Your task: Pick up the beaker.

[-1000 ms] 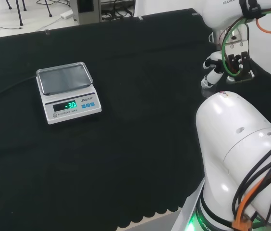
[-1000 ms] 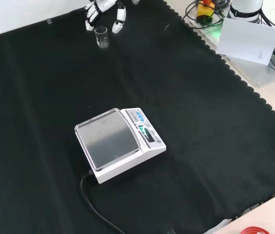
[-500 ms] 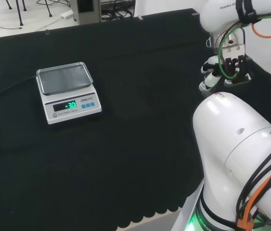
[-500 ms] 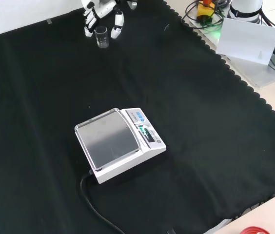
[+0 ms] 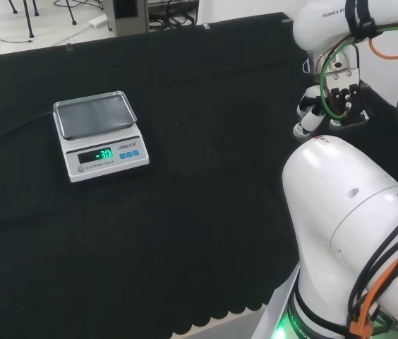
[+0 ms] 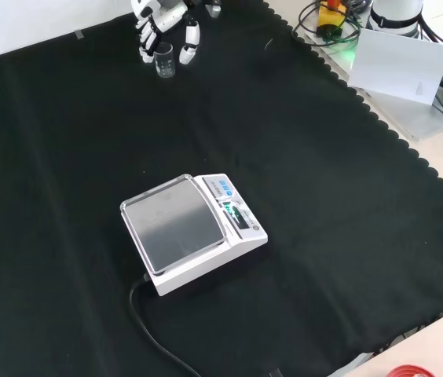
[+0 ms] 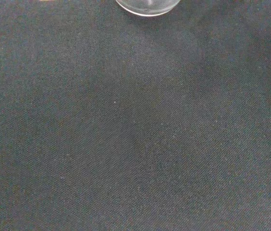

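The hand (image 6: 165, 17) hangs at the far edge of the black cloth (image 6: 300, 157) in the front view, its fingers (image 6: 189, 45) spread and relaxed, reaching down on either side of the small clear beaker (image 6: 164, 61), which stands upright on the cloth. Whether any finger touches the glass cannot be told. Closing and lifting appear to remain. The scale (image 6: 192, 230) sits well apart, mid-cloth.

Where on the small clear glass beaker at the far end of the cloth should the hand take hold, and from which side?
Probably round the straight side wall of the small clear glass beaker, with the fingers closing from either side. It stands upright on the black cloth, and the black and white hand already brackets it from above in the front view.
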